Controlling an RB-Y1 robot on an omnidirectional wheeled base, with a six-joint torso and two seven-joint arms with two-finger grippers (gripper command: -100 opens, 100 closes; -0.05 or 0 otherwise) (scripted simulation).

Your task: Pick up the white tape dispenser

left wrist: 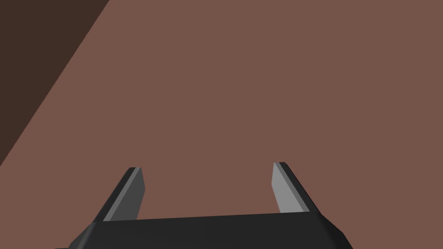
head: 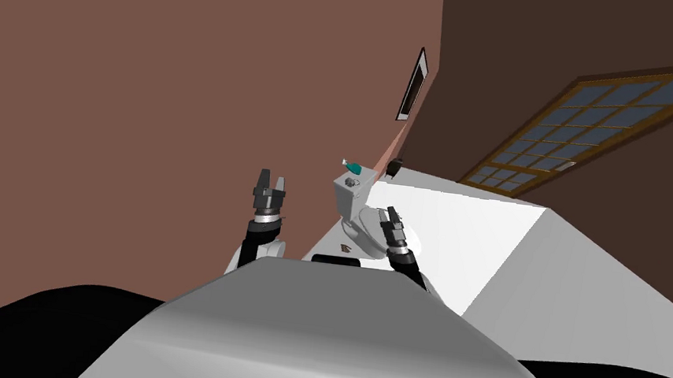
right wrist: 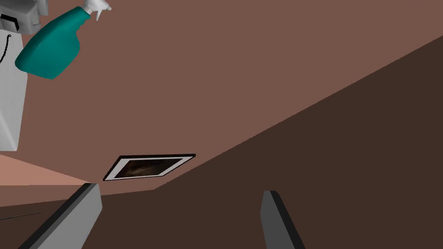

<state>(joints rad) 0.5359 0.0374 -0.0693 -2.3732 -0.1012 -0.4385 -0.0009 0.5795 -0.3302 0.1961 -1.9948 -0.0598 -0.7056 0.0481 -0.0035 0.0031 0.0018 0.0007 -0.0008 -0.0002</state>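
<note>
head view, spray bottle (head: 354, 169) beside tape dispenser (head: 348, 181)

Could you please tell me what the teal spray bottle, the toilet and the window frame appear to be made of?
The spray bottle looks like plastic: flat teal body, white trigger head, matte. The toilet is plain white-grey with smooth shading, probably ceramic, though the render leaves it open. The window frame looks wooden: yellow-brown, around dark blue panes.
</note>
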